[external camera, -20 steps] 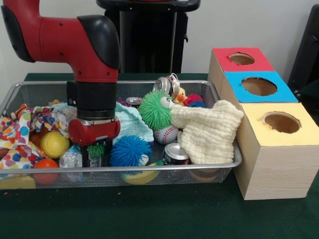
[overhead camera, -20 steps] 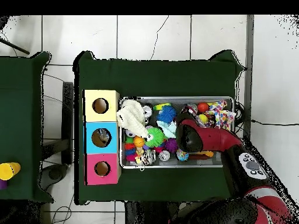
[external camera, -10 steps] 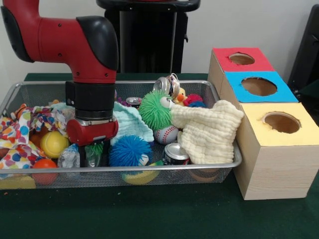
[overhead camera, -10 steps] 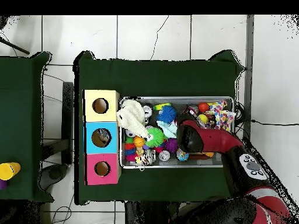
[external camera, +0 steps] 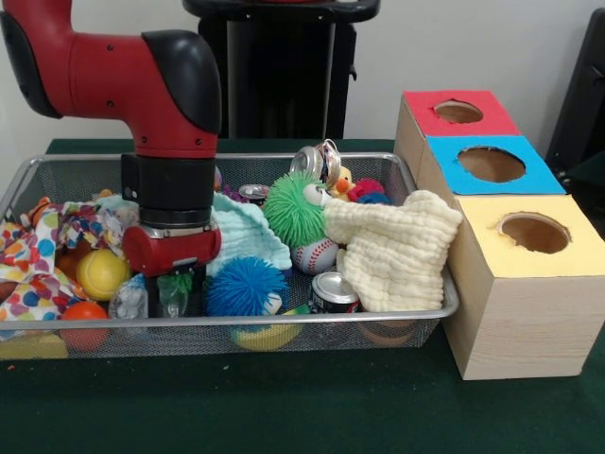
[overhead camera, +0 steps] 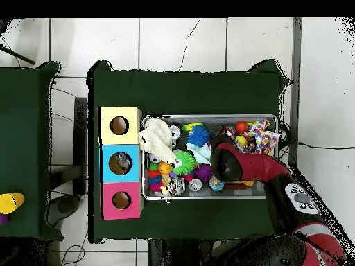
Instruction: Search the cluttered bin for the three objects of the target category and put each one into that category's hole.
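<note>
Slightly leftward since the earlier frame, the gripper (external camera: 175, 293) hangs low in the wire basket (external camera: 284, 322) beside the blue spiky ball (external camera: 246, 286) – whether its fingers are parted or hold anything, I cannot tell. Only the overhead view shows a tiled floor and a yellow cup (overhead camera: 10, 202) on a second green table (overhead camera: 28, 90) – the front view shows the three-hole box (external camera: 510, 236) side-on

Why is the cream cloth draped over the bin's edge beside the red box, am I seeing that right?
Not quite. The cream cloth does drape over the bin's edge, but the box beside it is the yellow-topped box, not the red one, which stands farthest from the cloth. The front view shows this.
</note>
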